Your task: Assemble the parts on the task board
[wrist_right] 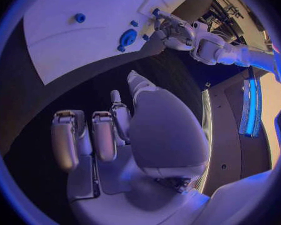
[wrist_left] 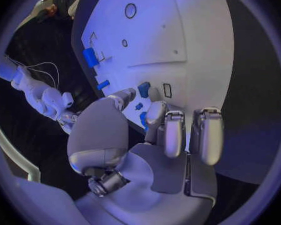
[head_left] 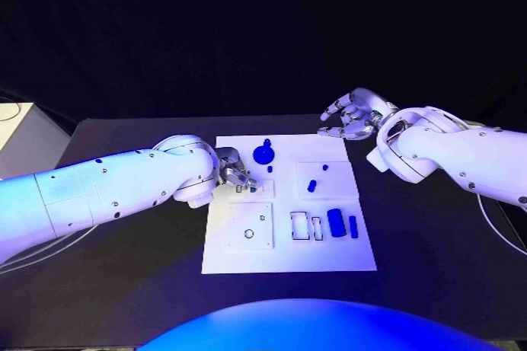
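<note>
The white task board (head_left: pixel 288 248) lies in the middle of the black table. My left hand (head_left: pixel 236 176) hovers over the board's left side and pinches a small blue part (wrist_left: pixel 143 89) between thumb and a finger, low above the plate. A round blue part (head_left: pixel 265 153) with a stem lies just beyond that hand. A small blue peg (head_left: pixel 312 186) stands mid-board, and two blue blocks (head_left: pixel 337 222) lie to the right beside outlined slots. My right hand (head_left: pixel 353 115) hangs over the table past the board's far right corner, fingers apart and holding nothing.
Square insets with small holes (head_left: pixel 250 226) mark the board's left half. A pale box (head_left: pixel 24 138) stands at the table's far left edge. Bare black table (head_left: pixel 439 252) surrounds the board on all sides.
</note>
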Tool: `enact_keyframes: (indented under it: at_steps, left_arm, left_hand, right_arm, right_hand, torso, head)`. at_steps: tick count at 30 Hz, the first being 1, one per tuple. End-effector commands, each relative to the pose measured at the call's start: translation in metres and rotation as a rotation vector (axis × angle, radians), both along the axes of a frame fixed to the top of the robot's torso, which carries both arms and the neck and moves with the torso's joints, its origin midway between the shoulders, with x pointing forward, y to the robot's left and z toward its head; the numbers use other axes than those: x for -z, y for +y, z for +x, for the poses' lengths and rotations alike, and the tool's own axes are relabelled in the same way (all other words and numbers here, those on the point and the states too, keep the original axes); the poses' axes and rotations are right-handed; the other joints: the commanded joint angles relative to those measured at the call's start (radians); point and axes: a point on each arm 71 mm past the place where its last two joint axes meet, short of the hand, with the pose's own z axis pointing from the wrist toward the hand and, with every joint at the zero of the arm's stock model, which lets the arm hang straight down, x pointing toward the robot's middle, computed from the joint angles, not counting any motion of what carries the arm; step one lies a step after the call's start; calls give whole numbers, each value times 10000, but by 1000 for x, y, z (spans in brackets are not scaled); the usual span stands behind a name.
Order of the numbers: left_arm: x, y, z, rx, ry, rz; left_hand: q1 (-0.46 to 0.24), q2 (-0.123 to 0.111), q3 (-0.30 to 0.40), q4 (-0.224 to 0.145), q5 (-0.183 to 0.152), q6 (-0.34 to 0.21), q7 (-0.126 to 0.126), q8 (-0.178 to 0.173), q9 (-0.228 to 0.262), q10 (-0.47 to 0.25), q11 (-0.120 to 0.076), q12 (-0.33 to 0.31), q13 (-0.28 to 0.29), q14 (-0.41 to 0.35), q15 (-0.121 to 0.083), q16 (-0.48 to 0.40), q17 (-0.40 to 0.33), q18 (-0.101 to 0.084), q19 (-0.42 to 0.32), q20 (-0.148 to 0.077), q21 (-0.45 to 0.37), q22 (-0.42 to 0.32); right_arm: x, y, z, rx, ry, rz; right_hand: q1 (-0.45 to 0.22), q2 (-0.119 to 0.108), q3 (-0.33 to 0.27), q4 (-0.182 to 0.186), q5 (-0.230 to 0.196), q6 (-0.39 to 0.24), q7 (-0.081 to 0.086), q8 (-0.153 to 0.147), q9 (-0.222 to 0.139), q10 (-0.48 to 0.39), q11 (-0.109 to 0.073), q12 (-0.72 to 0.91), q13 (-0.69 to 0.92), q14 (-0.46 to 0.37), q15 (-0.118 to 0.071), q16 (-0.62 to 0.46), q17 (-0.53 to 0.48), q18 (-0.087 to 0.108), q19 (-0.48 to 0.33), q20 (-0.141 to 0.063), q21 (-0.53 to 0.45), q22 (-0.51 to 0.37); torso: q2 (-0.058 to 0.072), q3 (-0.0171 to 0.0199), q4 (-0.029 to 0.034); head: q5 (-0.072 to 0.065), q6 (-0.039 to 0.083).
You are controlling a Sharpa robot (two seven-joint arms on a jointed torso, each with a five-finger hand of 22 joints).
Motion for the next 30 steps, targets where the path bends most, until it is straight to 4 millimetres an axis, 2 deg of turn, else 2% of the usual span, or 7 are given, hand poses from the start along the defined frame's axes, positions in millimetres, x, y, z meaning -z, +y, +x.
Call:
enact_keyframes:
  at_steps: [1,9,16,21,23,25,30]
  left_arm:
    - [-2,-2,-1,132,21,-200]
    - [-8,-3,0,65,2,-561]
    - [-26,-3,2,135,179,-1345]
    - [-38,5,6,335,591,-1578]
    - [-44,12,12,317,705,-1620]
    - [-50,20,19,202,697,-1638]
    - [-63,41,39,-251,473,-1530]
  left_hand:
    - [103,50,-339,229,-756,11,72,-57,28,-50,5,-22,19,1075,10,33,2627,-62,678,-26,-37,2028]
    - [59,322,-1135,248,-1601,18,62,-85,59,-47,0,-8,36,1075,6,33,2627,-62,680,-26,-40,2033]
    - [362,459,-1220,219,-1560,-71,84,-135,61,-158,18,-117,-112,1075,16,33,2627,-34,612,-22,-101,1923]
    - [1365,664,-881,181,-1451,-502,280,-506,-114,-726,186,-653,-810,1075,154,33,2627,65,353,71,-336,1513]
    - [2120,775,-284,37,-1455,-839,452,-930,-416,-1229,328,-1083,-1348,1069,277,22,2612,127,185,168,-491,1258]
    - [2299,640,68,105,-1453,-1055,651,-1323,-751,-1556,498,-1331,-1702,1022,422,-66,2490,176,47,294,-623,1050]
    - [2340,546,299,142,-1468,-1074,758,-1518,-979,-1634,596,-1336,-1764,1021,516,-65,2492,182,30,392,-643,1031]
  right_arm:
    - [0,1,0,-141,-50,3]
    - [1,1,0,-147,-39,6]
    - [2,1,0,-136,-10,9]
    - [3,0,0,-122,10,7]
    - [3,0,0,-110,19,4]
    - [3,-1,1,-99,25,2]
    - [4,-2,1,-73,34,1]
  right_hand:
    - [-104,28,22,25,60,-71,-14,36,-9,-42,-4,-69,620,678,93,-54,1285,127,702,41,-32,2143]
    - [-117,29,23,25,60,-79,-14,37,-10,-58,-4,-88,604,663,92,-85,1238,140,680,41,-86,2111]
    - [-117,29,23,25,60,-79,-14,37,-10,-58,-4,-88,604,663,92,-85,1238,140,680,41,-86,2111]
    - [-117,29,23,25,60,-79,-14,37,-10,-58,-4,-88,604,663,92,-85,1238,140,680,41,-86,2111]
    - [-123,32,25,25,61,-83,-14,38,-10,-62,-4,-93,599,658,92,-95,1226,142,676,41,-95,2106]
    - [-123,32,25,25,61,-83,-14,38,-10,-62,-4,-93,599,658,92,-95,1226,142,676,41,-95,2106]
    - [-123,32,25,25,61,-83,-14,38,-10,-62,-4,-93,599,658,92,-95,1226,142,676,41,-95,2106]
  torso:
    - [-3,2,-4]
    - [5,-2,0]
    - [-23,6,-5]
    - [-12,13,-4]
    - [-14,15,-1]
    - [-15,21,1]
    - [17,16,-10]
  head:
    - [0,1]
    - [27,1]
    - [70,1]
    - [71,69]
    - [74,94]
    - [85,140]
    - [97,239]
